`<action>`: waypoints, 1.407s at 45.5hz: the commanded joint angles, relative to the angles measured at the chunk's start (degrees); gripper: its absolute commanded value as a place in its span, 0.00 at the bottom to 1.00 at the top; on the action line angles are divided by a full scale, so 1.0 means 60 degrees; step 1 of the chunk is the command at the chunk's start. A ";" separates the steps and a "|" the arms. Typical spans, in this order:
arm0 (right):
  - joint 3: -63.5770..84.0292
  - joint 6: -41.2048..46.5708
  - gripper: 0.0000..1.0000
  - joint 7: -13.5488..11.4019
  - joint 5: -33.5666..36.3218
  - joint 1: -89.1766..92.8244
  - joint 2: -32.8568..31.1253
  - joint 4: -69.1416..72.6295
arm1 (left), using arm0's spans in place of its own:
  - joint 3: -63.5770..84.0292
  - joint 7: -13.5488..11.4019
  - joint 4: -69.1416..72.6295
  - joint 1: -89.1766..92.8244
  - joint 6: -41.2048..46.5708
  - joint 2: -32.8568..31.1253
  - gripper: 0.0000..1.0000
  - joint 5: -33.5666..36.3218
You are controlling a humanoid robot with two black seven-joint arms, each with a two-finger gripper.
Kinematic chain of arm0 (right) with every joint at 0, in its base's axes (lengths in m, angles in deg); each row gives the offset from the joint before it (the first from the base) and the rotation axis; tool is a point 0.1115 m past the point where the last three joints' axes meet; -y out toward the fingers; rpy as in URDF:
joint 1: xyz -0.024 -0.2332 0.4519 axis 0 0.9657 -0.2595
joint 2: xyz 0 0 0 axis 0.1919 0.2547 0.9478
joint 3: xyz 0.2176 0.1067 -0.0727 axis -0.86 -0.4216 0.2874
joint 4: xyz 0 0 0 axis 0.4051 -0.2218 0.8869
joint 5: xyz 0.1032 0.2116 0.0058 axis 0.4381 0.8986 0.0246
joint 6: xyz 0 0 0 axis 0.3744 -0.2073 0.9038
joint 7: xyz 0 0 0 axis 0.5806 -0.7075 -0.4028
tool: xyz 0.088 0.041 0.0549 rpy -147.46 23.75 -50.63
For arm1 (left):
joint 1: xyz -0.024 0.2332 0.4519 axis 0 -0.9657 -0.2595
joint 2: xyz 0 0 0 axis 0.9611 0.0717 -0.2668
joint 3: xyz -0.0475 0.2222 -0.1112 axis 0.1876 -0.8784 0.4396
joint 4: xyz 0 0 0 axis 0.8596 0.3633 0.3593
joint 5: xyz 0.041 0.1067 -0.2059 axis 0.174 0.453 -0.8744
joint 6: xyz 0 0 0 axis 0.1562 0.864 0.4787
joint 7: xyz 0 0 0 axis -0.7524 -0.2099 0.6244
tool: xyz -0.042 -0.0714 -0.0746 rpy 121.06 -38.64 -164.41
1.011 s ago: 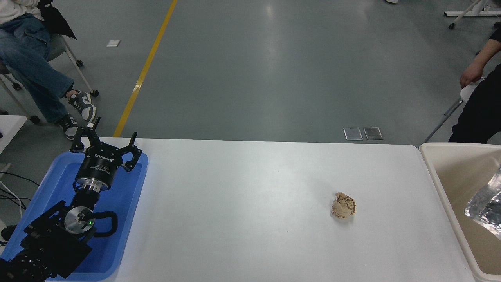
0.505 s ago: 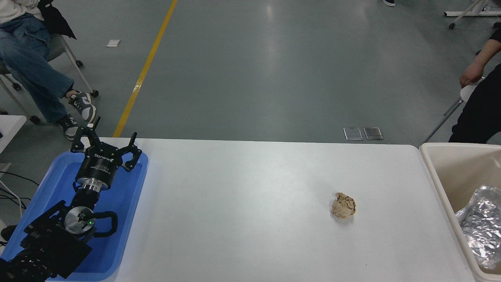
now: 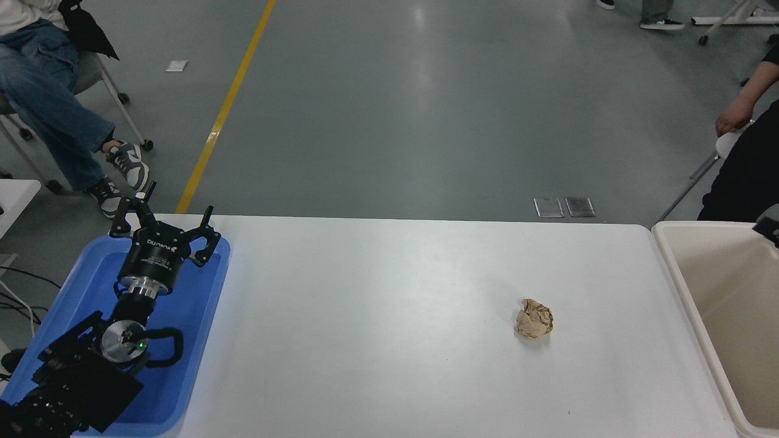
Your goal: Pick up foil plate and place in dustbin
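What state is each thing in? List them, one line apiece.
left hand: open, parked over the blue tray
right hand: only a dark sliver at the right edge above the dustbin; open or shut unclear
blue tray: flat on the table's left end
paper ball: crumpled, lying loose on the table
dustbin: upright, open; visible inside bare
foil plate: not visible

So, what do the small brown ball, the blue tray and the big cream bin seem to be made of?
The brown ball looks like crumpled paper: matte, with sharp creases. The blue tray seems to be moulded plastic, smooth with a slight sheen and rounded corners. The cream bin also looks like plastic, with plain smooth walls and a thick rounded rim, though the view cannot confirm it.
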State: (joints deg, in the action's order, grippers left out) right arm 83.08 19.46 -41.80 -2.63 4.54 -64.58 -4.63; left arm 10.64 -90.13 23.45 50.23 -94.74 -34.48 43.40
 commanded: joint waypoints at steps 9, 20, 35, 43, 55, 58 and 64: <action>0.2086 0.1665 1.00 -0.0015 -0.0166 -0.4268 0.1803 0.2899 | 0.0000 0.0002 0.0011 0.0000 0.0000 -0.0003 1.00 0.0000; 0.2877 0.4081 1.00 -0.0001 -0.0429 -0.6261 0.2125 0.4423 | 0.0000 0.0002 -0.0003 0.0000 0.0000 -0.0003 1.00 0.0000; 0.2995 0.7510 1.00 -0.0015 -0.0795 -0.8239 0.2081 0.6078 | 0.0000 0.0002 -0.0003 0.0000 0.0000 0.0012 1.00 0.0000; 0.3420 0.8097 1.00 -0.0015 -0.1015 -0.9323 0.2038 0.7323 | 0.0000 0.0002 -0.0003 0.0000 0.0000 0.0012 1.00 0.0000; 0.3391 0.8097 1.00 -0.0015 -0.1030 -0.9778 0.1993 0.7588 | 0.0000 0.0002 0.0011 0.0000 0.0000 0.0012 1.00 0.0000; 0.3361 0.8097 1.00 -0.0015 -0.1030 -0.9749 0.1993 0.7574 | 0.0000 0.0002 0.0011 0.0000 0.0000 -0.0002 1.00 0.0000; 0.3347 0.8097 1.00 -0.0015 -0.1045 -0.9720 0.1993 0.7530 | 0.0000 0.0002 -0.0003 0.0000 0.0000 0.0012 1.00 0.0000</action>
State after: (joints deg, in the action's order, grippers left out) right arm 103.13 67.19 -41.89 -8.65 -52.70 -52.56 39.62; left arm 10.64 -90.12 23.48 50.23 -94.74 -34.44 43.41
